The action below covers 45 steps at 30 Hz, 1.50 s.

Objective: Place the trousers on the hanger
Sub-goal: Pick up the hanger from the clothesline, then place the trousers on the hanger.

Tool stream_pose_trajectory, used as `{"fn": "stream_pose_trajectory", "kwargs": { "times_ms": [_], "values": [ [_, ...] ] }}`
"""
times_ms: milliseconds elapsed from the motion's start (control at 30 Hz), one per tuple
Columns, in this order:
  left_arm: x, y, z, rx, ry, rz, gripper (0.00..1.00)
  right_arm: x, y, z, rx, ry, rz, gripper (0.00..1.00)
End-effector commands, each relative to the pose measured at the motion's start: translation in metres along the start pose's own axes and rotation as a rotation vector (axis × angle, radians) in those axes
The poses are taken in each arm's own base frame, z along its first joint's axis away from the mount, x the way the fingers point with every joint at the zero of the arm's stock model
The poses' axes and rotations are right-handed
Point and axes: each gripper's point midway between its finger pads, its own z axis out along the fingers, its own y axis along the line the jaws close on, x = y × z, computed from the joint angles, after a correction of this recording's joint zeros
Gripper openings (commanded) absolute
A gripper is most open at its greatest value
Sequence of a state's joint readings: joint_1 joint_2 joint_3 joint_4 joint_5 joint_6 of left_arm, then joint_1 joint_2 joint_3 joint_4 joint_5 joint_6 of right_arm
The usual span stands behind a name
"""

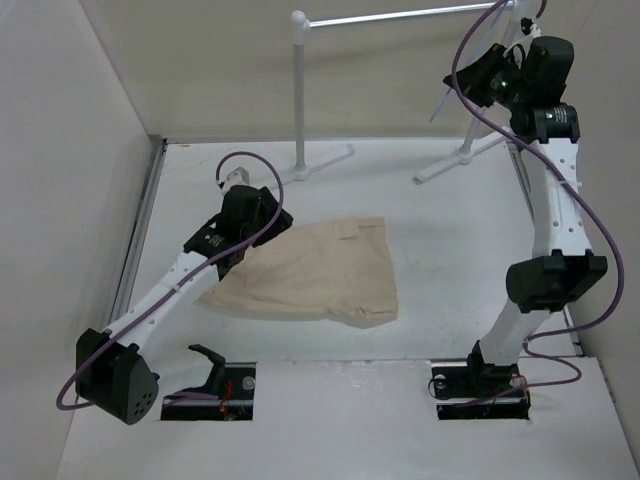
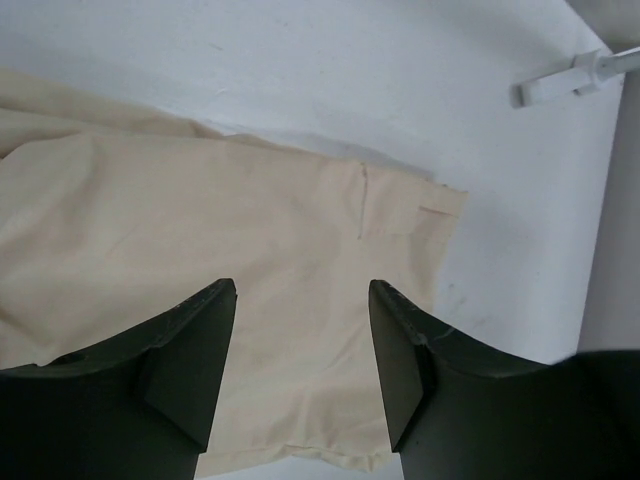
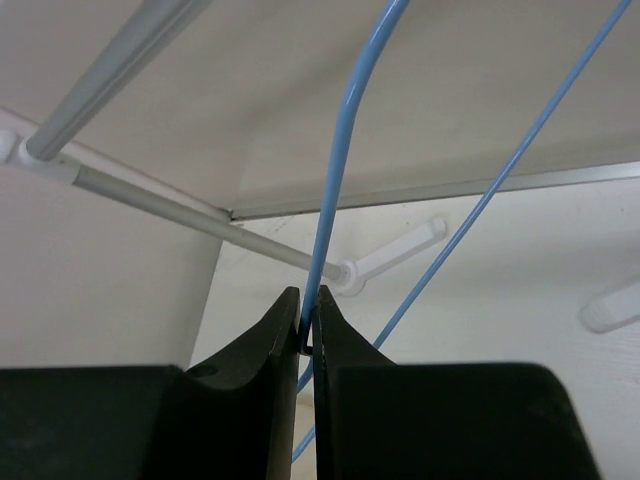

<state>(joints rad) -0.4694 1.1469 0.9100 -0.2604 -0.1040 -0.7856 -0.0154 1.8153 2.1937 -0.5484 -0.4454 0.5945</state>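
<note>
Trousers (image 1: 310, 270): beige, lying flat and folded on the white bench (image 1: 450, 250), in the middle of the top view. They fill the left and centre of the left wrist view.
Trousers and left tool: the left tool (image 2: 300, 290) hangs over the cloth near its upper left edge. The fingertips do not touch the fabric.
Left tool: released, its two dark fingers (image 2: 190, 350) spread wide with bare cloth showing between them, holding nothing.
Left arm: from its base at the lower left of the top view it reaches up and to the right, low over the bench, with the wrist at the trousers' upper left corner.
Right arm: from its base at the lower right of the top view it rises steeply, bends at an elbow by the right edge, and lifts the wrist into the upper right corner.
Right tool (image 3: 307, 295): clenched, with the fingers pressed together on a thin wire of the hanger.
Hanger (image 3: 325, 250): a thin pale blue wire, running up from between the fingers towards the top of the right wrist view, with a second strand slanting to the upper right. It is held high above the bench, well apart from the trousers.
Rack (image 1: 400, 17): white, with a silver bar across the top of the top view, just beside the right tool.
</note>
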Motion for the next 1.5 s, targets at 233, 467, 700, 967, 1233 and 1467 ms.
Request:
{"fn": "stream_pose_trajectory", "kwargs": {
  "times_ms": [233, 467, 700, 967, 1233, 1467],
  "values": [
    [-0.059, -0.120, -0.035, 0.246, -0.059, 0.108, 0.53, 0.071, 0.021, -0.045, -0.006, 0.084, -0.091, 0.04],
    [-0.056, -0.225, -0.064, 0.462, 0.000, 0.195, 0.51, 0.171, 0.029, -0.093, 0.005, 0.244, -0.103, 0.04],
    [-0.004, -0.297, -0.060, 0.566, 0.097, 0.303, 0.49, 0.252, 0.015, -0.134, 0.046, 0.388, -0.115, 0.04],
    [0.058, -0.315, -0.045, 0.570, 0.204, 0.376, 0.43, 0.274, 0.011, -0.168, 0.070, 0.413, -0.104, 0.04],
    [0.094, -0.317, -0.018, 0.529, 0.261, 0.406, 0.42, 0.285, 0.015, -0.182, 0.062, 0.427, -0.086, 0.04],
    [0.105, -0.315, -0.002, 0.506, 0.274, 0.406, 0.16, 0.293, 0.014, -0.189, 0.075, 0.438, -0.091, 0.05]
  ]
}}
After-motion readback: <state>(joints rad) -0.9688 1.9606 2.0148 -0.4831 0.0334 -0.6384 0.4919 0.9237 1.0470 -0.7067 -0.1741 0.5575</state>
